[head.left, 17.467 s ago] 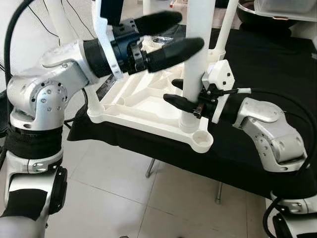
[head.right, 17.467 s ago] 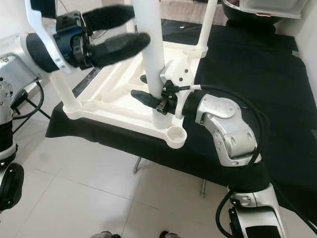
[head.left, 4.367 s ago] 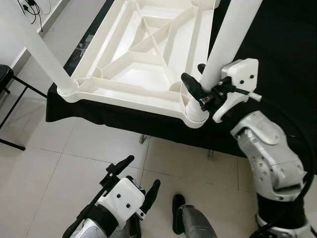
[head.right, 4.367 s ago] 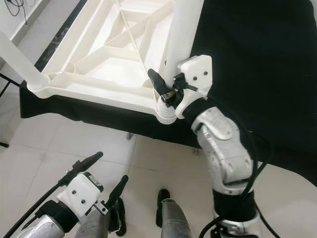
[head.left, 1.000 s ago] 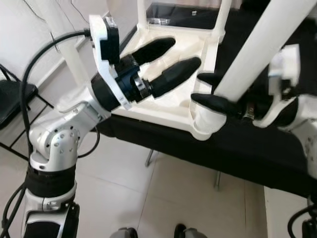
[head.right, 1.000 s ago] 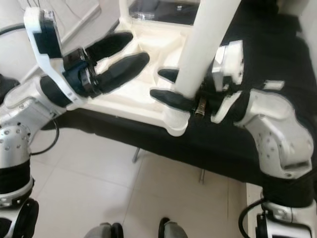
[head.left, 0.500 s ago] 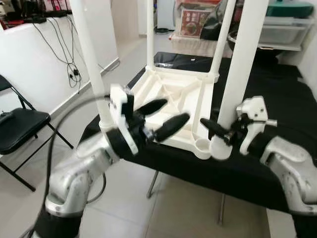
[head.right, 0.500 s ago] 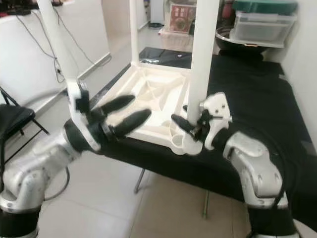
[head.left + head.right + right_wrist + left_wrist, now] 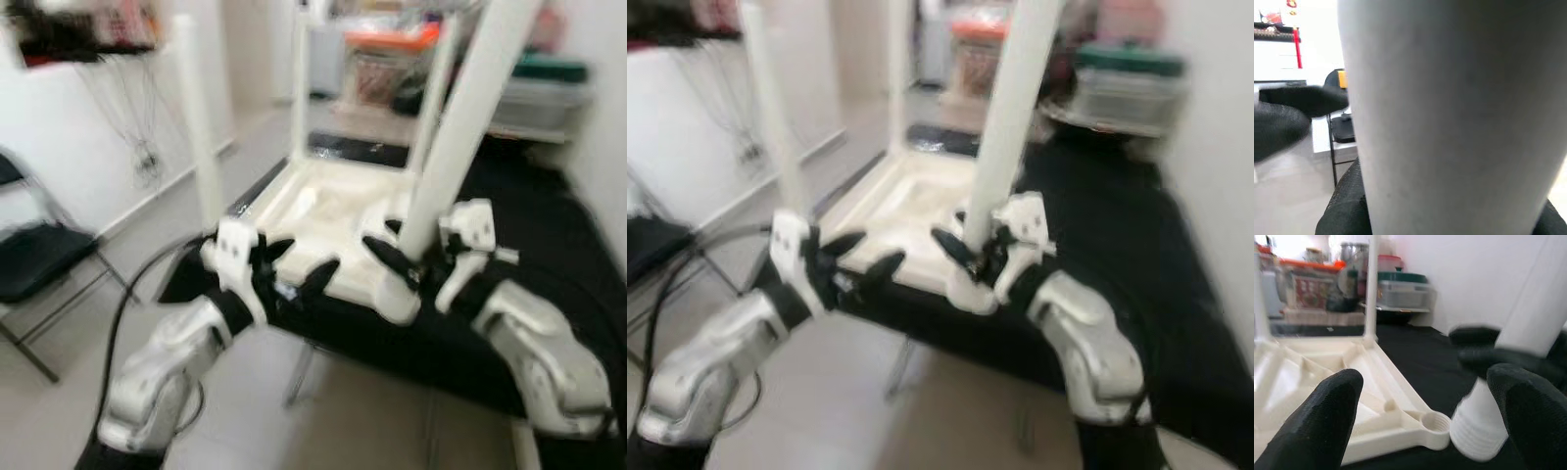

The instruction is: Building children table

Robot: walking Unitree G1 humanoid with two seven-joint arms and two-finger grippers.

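Right gripper (image 9: 397, 257): clamped on the white leg (image 9: 460, 127) low down, just above its threaded end; in the right wrist view the leg sits between the two black fingers (image 9: 1344, 208)
Leg: tilted, its top leaning away to the robot's right, its threaded foot (image 9: 1476, 431) just beside the empty corner socket (image 9: 1434, 423) and outside it (not seated in the socket)
Left gripper (image 9: 294, 269): fingers spread apart, holding nothing, hovering at the near edge of the tabletop, pointing toward the leg's foot
Left fingers (image 9: 1322, 421): one on each side of the left wrist view, with the socket and the leg's foot showing between them
Tabletop (image 9: 323, 211): white plastic, lying upside down on the black cloth (image 9: 549, 235), ribbed underside facing up, near corner at the cloth's front edge
Other legs: three white posts stand upright from the tabletop's other corners, one at the near left (image 9: 201, 127), two at the far side (image 9: 299, 88)
Cloth: covers a table that reaches back on the robot's right
Chair (image 9: 39, 259): black folding one on the floor at the far left, well apart from the tabletop
Background: bins and boxes (image 9: 1400, 291) behind the table, blurred
Sharpness: both eye views are smeared, so fine detail at the socket is hard to read there
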